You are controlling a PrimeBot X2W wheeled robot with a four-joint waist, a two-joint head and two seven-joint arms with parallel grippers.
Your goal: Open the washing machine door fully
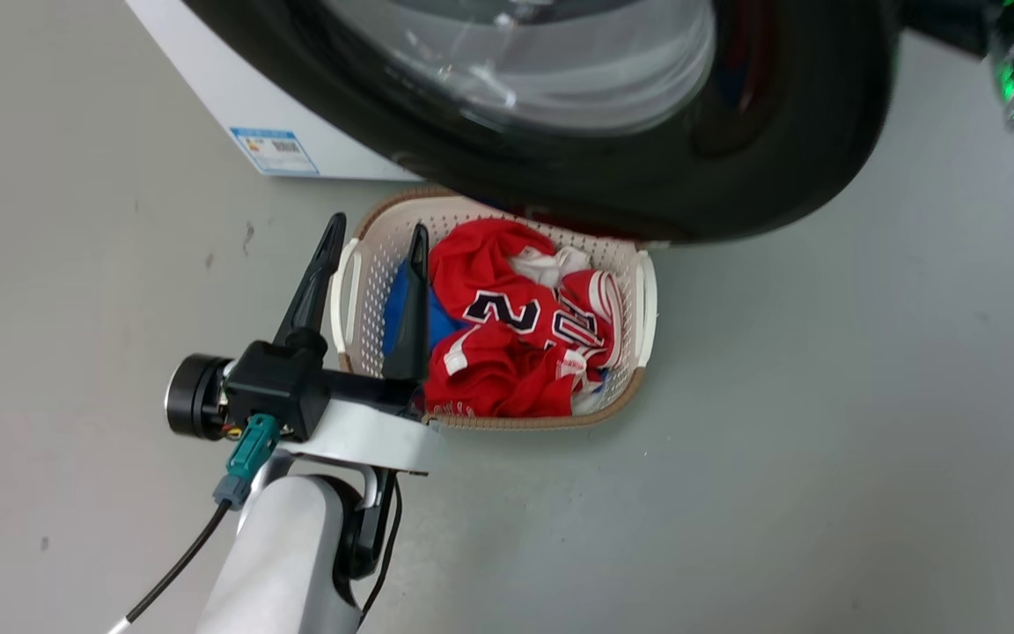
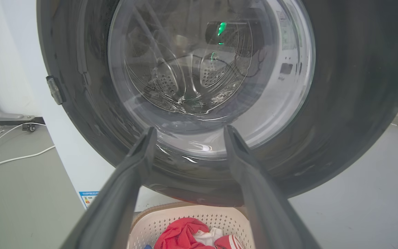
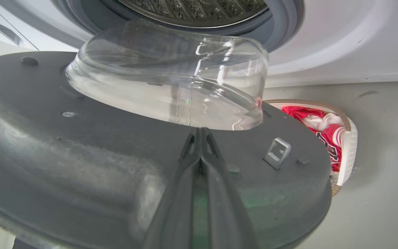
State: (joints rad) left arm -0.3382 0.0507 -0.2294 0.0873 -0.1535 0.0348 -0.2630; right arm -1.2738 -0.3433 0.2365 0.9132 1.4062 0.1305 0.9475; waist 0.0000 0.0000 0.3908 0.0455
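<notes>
Jaws on right arm closed tip to tip, gripping nothing, pointing at grey inner face of washing machine door (image 3: 64, 155), just under glass bowl (image 3: 171, 79); contact unclear. Door standing part-open off washing machine (image 3: 340, 45), hinge side toward robot's left, overhanging laundry basket (image 1: 645, 308). Left jaws spread wide, hovering before outer face. Right arm likely pushing outward.

A dark "2" on the red jersey (image 1: 489, 361) — blue sticker (image 1: 274, 151) on the washing machine (image 1: 234, 84) illegible.
</notes>
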